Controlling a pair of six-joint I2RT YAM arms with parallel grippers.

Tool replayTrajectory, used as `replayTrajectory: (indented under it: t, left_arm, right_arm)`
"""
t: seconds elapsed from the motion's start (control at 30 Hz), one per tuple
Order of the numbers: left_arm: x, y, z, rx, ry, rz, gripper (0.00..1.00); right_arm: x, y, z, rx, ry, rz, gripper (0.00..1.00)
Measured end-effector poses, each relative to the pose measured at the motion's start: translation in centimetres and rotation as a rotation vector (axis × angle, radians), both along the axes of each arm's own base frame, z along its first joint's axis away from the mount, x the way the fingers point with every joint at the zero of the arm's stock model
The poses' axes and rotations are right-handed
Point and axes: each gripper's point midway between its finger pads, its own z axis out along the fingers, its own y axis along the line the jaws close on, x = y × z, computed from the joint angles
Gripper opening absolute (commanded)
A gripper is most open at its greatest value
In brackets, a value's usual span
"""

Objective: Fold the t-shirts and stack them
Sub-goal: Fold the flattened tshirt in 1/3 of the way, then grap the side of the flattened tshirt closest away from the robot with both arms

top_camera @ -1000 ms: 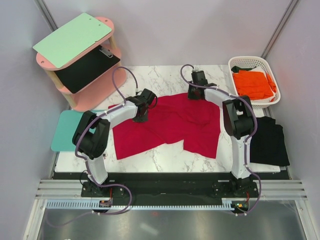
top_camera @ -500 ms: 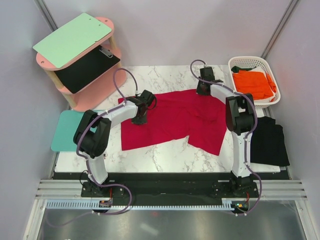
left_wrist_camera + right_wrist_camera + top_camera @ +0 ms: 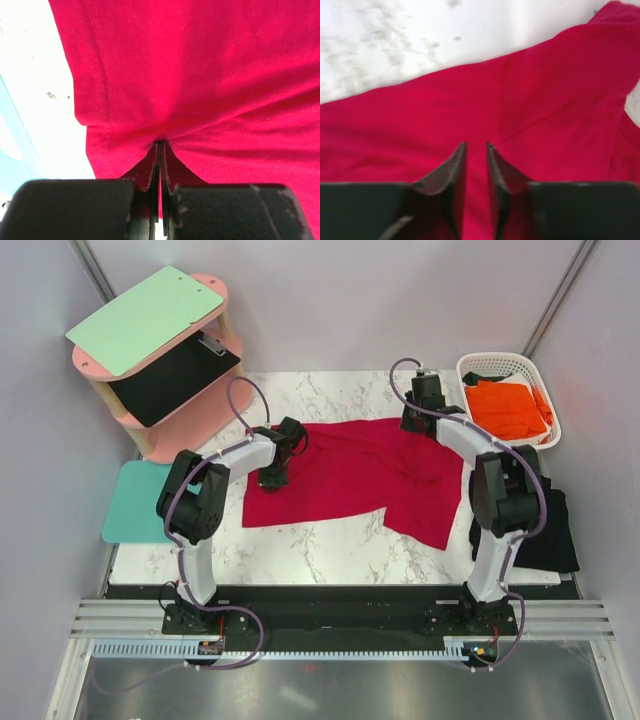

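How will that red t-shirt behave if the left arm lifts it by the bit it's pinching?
Probably floppy: the red t-shirt lies in soft folds and puckers where the left gripper is shut on its edge, so it would likely drape. It looks thin, so probably light. On the smooth marble table it may slide and bunch when dragged.

The left arm bends inward at the elbow; the left gripper (image 3: 160,150) tips down, jaws pressed together on a pinch of the crimson t-shirt (image 3: 200,75). The right arm stretches far forward, and the right gripper (image 3: 476,146) points down, jaws a narrow gap apart.
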Motion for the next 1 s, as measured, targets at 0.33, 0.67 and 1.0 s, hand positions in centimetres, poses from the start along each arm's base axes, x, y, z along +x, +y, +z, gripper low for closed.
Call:
replayTrajectory:
  t: [0.33, 0.67, 1.0]
  left_arm:
    - [-1.5, 0.4, 1.1, -0.045, -0.050, -0.023, 0.20]
    - [-3.6, 0.2, 5.7, -0.232, -0.275, -0.014, 0.85]
    - [-5.9, 1.0, 1.8, -0.209, -0.176, 0.046, 0.87]
  right_arm:
    - [-9.2, 1.7, 8.5, 0.089, -0.172, 0.106, 0.98]
    - [-20.0, -0.9, 2.1, 0.135, 0.062, 0.027, 0.98]
    - [-27.4, -2.3, 0.0, 0.174, 0.221, -0.066, 0.98]
